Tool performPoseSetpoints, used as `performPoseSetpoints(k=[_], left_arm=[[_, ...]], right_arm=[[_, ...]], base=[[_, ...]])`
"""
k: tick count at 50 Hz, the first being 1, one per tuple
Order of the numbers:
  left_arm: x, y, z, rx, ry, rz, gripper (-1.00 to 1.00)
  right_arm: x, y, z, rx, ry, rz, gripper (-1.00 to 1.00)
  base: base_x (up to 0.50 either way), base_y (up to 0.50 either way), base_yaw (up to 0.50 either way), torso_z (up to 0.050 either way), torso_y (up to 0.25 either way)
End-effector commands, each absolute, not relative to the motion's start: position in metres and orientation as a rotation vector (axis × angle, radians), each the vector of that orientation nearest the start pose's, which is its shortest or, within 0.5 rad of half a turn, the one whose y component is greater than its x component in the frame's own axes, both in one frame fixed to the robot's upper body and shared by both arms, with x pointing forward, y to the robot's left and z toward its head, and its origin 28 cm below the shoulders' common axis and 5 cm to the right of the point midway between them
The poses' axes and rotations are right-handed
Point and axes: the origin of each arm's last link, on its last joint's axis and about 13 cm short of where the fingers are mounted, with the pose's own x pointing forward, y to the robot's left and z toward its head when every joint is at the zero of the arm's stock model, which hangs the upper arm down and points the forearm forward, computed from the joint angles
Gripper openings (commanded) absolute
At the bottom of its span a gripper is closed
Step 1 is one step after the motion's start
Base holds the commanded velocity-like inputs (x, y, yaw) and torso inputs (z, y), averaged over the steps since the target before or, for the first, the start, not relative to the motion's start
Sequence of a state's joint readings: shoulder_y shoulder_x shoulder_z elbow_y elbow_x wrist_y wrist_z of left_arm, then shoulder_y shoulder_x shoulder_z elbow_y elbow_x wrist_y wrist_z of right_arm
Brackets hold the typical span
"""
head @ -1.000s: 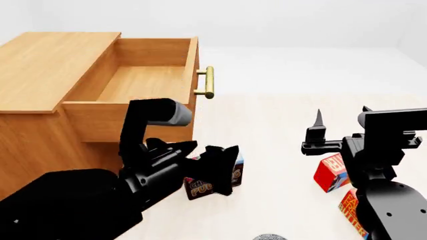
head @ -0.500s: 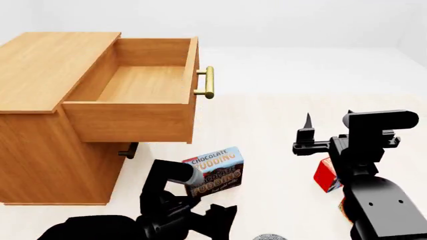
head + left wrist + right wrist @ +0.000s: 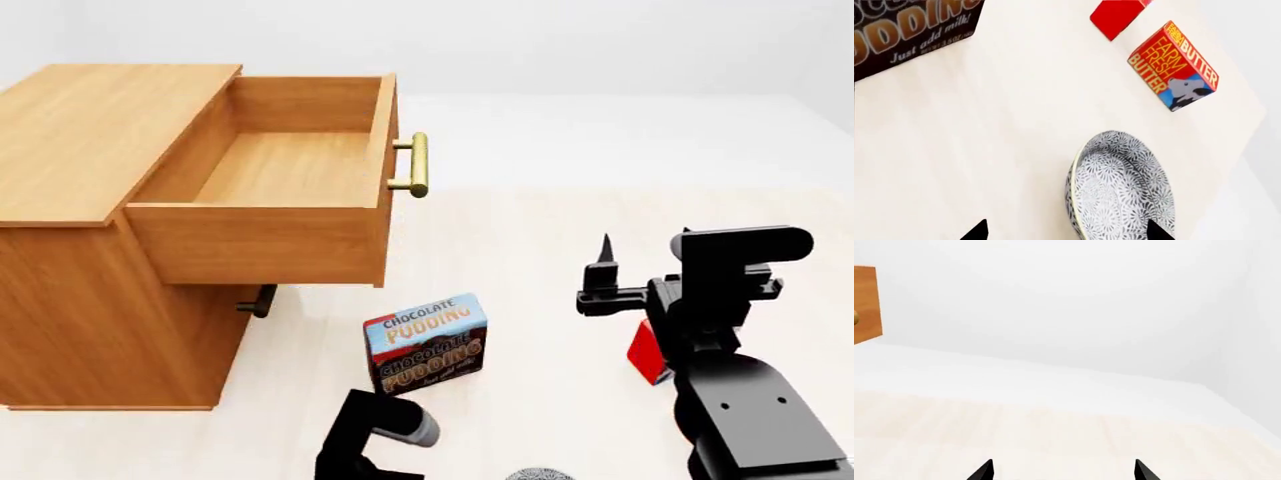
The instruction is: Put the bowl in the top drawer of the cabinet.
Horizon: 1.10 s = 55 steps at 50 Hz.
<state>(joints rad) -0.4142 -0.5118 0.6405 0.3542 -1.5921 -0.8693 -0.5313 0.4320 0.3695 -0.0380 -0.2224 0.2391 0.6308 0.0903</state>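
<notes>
The bowl (image 3: 1121, 190) shows its grey-and-white patterned outside on the pale floor; only a sliver of the bowl (image 3: 539, 474) reaches the head view's bottom edge. My left gripper (image 3: 1067, 232) is open just above it, one fingertip over the bowl's far side and the other over bare floor. The cabinet (image 3: 94, 130) stands at left with its top drawer (image 3: 267, 170) pulled out and empty, brass handle (image 3: 418, 165) at its front. At right my right gripper (image 3: 603, 285) hangs in the air; in its wrist view the right gripper (image 3: 1062, 471) is open with nothing between its tips.
A chocolate pudding box (image 3: 427, 345) stands in front of the cabinet, below the drawer. A butter box (image 3: 1174, 65) and a red box (image 3: 1117, 15) lie beyond the bowl. The lower drawer's handle (image 3: 256, 300) sits in shadow under the open drawer.
My left arm has dropped and pulled back to the bottom edge of the head view, uncovering the pudding box. The right arm has shifted a little left and lower.
</notes>
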Motion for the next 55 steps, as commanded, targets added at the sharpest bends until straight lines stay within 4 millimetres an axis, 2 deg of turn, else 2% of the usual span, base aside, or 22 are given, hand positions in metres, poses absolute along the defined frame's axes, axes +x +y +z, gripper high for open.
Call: performPoseSetpoints(k=[1,8,23,32,38,55], left_arm=[[0.180,0.155,0.091,-0.309,0.915,-0.742,1.00],[0.186,0.148,0.083,-0.297,0.939,-0.710,1.00],[0.184,0.130,0.075,-0.235,0.965,-0.695,1.00],[0.177,0.119,0.076,-0.203,0.967,-0.706,1.00],[0.181,0.113,0.075,-0.201,0.970,-0.692,1.00],[0.185,0.107,0.061,-0.164,0.989,-0.640,1.00]], right_arm=[[0.282,-0.168,0.131,-0.163,-0.003,-0.053,1.00],[0.280,-0.168,0.127,-0.153,-0.001,-0.047,1.00],[0.279,-0.167,0.120,-0.119,-0.011,-0.019,1.00],[0.278,-0.165,0.119,-0.111,-0.019,-0.001,1.00],[0.277,-0.165,0.118,-0.104,-0.023,0.005,1.00],[0.277,-0.164,0.114,-0.090,-0.028,0.021,1.00]], base=[[0.00,0.00,0.00,0.000,0.000],[0.00,0.00,0.00,0.000,0.000],[0.00,0.00,0.00,0.000,0.000],[0.00,0.00,0.00,0.000,0.000],[0.00,0.00,0.00,0.000,0.000],[0.00,0.00,0.00,0.000,0.000]])
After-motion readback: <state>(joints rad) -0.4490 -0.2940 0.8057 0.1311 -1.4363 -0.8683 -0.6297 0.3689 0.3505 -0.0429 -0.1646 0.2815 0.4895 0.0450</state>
